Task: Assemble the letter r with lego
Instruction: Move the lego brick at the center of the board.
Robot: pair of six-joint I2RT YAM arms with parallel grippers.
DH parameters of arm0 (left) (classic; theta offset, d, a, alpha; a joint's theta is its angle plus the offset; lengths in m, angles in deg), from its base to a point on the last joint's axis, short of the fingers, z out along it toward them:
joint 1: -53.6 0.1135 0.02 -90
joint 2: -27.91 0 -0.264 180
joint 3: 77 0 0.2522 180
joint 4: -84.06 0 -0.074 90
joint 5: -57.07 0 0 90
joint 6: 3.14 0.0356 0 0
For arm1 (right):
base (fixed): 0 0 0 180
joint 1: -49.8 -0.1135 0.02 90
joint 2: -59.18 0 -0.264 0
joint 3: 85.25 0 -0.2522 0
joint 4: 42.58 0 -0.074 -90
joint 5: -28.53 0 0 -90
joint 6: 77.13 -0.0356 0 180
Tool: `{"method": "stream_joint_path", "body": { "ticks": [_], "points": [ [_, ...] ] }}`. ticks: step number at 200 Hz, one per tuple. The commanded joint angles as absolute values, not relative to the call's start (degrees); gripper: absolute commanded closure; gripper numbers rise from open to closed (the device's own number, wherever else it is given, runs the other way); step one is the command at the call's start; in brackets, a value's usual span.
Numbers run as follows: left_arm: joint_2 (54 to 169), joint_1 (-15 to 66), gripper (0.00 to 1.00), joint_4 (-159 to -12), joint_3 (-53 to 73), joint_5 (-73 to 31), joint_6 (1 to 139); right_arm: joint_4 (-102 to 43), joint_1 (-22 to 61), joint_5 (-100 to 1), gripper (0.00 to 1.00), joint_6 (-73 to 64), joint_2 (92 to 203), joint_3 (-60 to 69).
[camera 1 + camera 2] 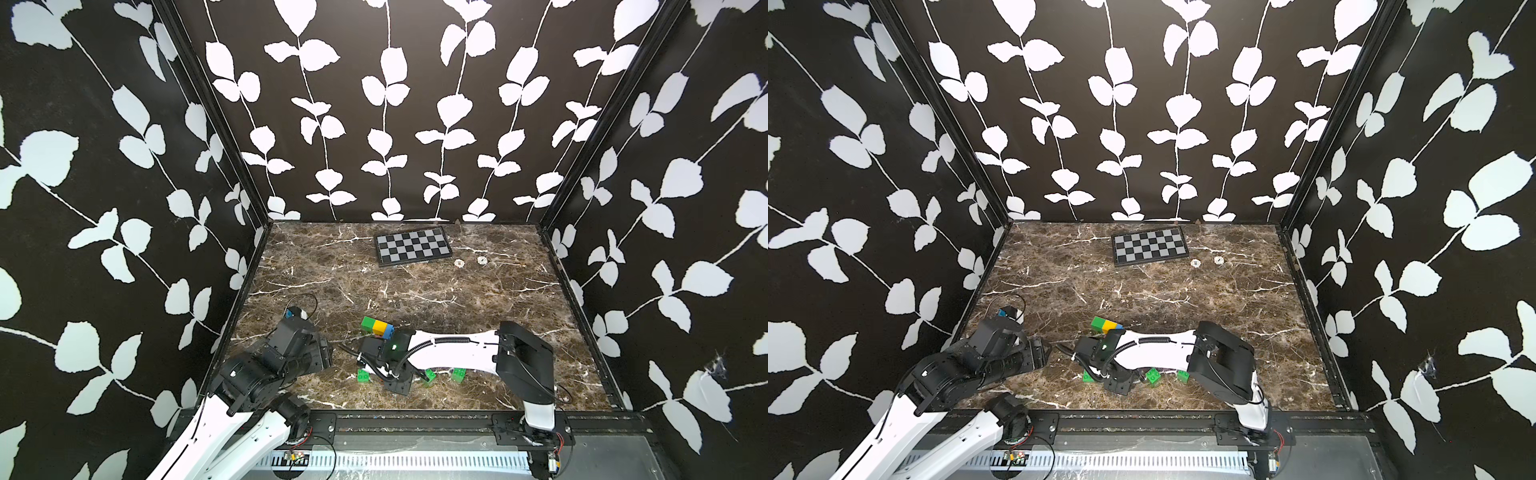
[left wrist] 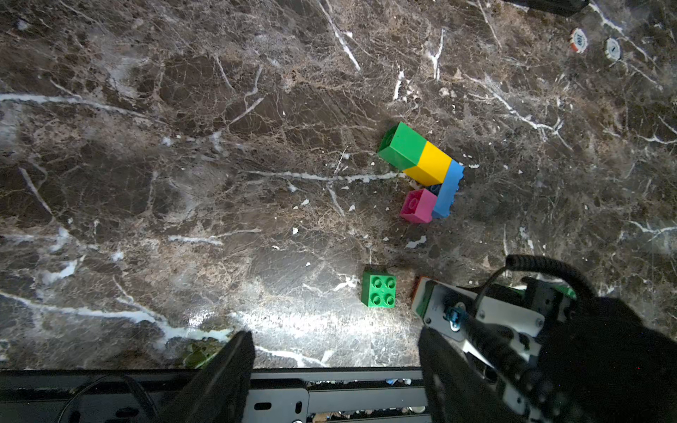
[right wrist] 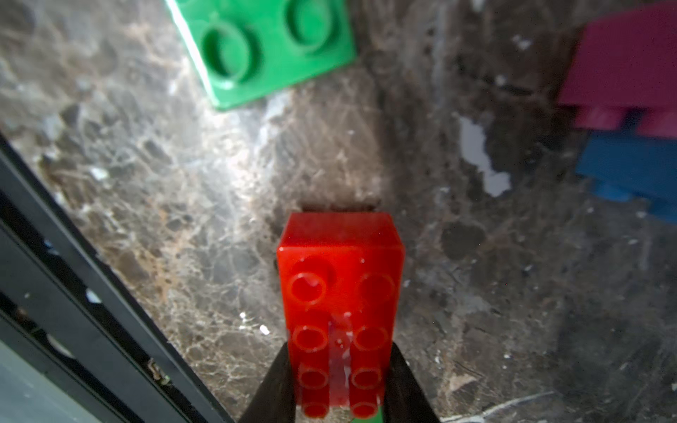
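My right gripper (image 3: 340, 351) is letting go of the long red lego brick (image 3: 340, 278), its jaws at the brick's two long sides, low over the marble near the front edge. In both top views that gripper (image 1: 397, 380) hides the red brick. A joined piece lies on its side behind it: green (image 2: 403, 144), yellow (image 2: 428, 164), blue (image 2: 448, 190) and pink (image 2: 417, 205) bricks. A loose green brick (image 2: 379, 289) sits studs up just left of the right gripper; two more (image 1: 430, 375) (image 1: 458, 374) lie under the right arm. My left gripper (image 2: 335, 340) hangs open and empty at the front left.
A small checkerboard (image 1: 413, 246) lies at the back of the marble table (image 1: 478, 299), with two poker chips (image 1: 459, 262) (image 1: 482, 260) beside it. Patterned walls close off three sides. A black metal rail (image 1: 415, 419) runs along the front edge.
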State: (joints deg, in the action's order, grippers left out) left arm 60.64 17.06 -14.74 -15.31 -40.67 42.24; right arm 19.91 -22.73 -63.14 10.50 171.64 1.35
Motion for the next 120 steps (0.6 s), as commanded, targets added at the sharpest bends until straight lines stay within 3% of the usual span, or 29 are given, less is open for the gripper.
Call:
{"method": "stream_joint_path", "body": {
  "ticks": [1, 52, 120],
  "points": [
    [60.8, 17.4, 0.26, -15.2, -16.1, -40.4, 41.8, 22.2, -20.8, -62.4, 0.56, 8.4, 172.3, -1.2],
    [64.2, 17.4, 0.26, -15.6, -14.9, -39.9, 43.9, 23.7, -19.6, -60.6, 0.36, 2.7, 168.3, -3.1],
    [69.9, 17.3, 0.27, -21.9, -15.8, -35.1, 45.1, 31.6, -18.1, -67.5, 0.35, -12.6, 161.9, 0.7]
  ]
}}
